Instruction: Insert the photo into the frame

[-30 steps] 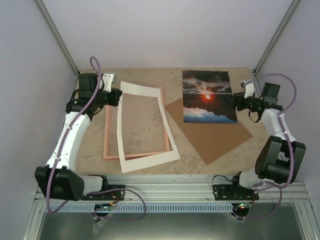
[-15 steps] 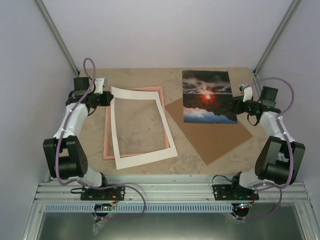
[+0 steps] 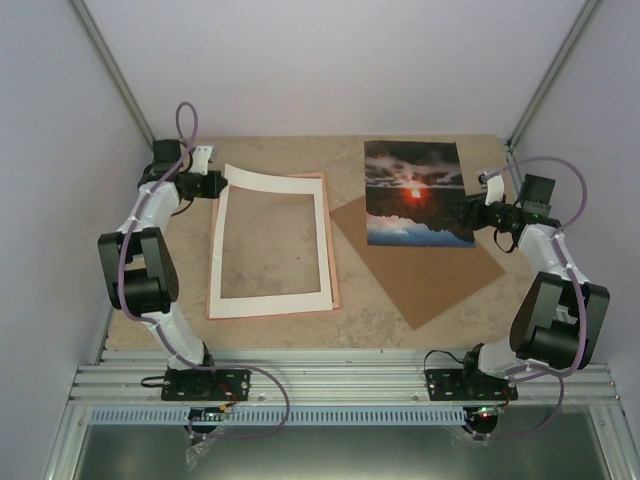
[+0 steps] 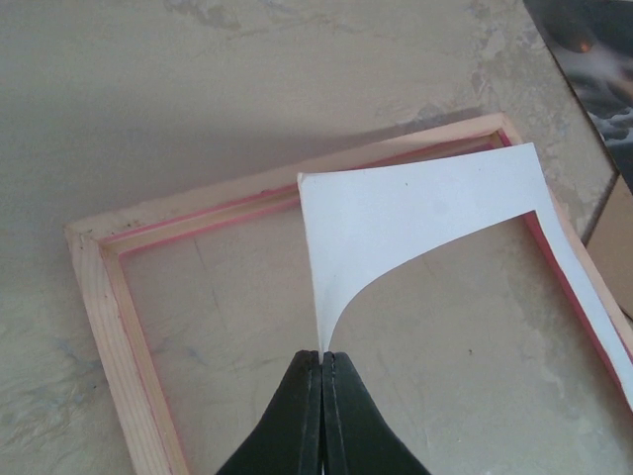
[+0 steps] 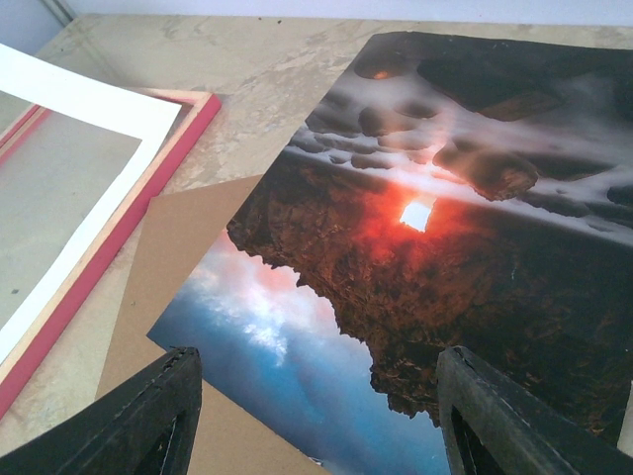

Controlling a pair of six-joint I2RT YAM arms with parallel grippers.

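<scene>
The photo (image 3: pixel 415 192), a red sun amid dark clouds, lies flat at the back right, partly on the brown backing board (image 3: pixel 425 275). It fills about half of the right wrist view (image 5: pixel 425 228). My right gripper (image 3: pixel 468 208) is open at the photo's right edge, its fingers (image 5: pixel 168 406) wide apart above the blue end. The frame (image 3: pixel 333 255) lies back-up at the left, pale wood with pink edges (image 4: pixel 109 317). The white mat sheet (image 3: pixel 270 300) lies over it. My left gripper (image 3: pixel 215 183) is shut on the mat's far-left corner (image 4: pixel 396 218), which is lifted and curled.
The backing board also shows under the photo in the right wrist view (image 5: pixel 168 247), next to the frame's pink edge (image 5: pixel 129 218) and the mat (image 5: pixel 89 109). Grey walls and metal posts close in the table's back and sides.
My left gripper has pulled the mat back and to the left, turning it from skewed to nearly square over the frame. My right gripper has edged slightly toward the photo.
</scene>
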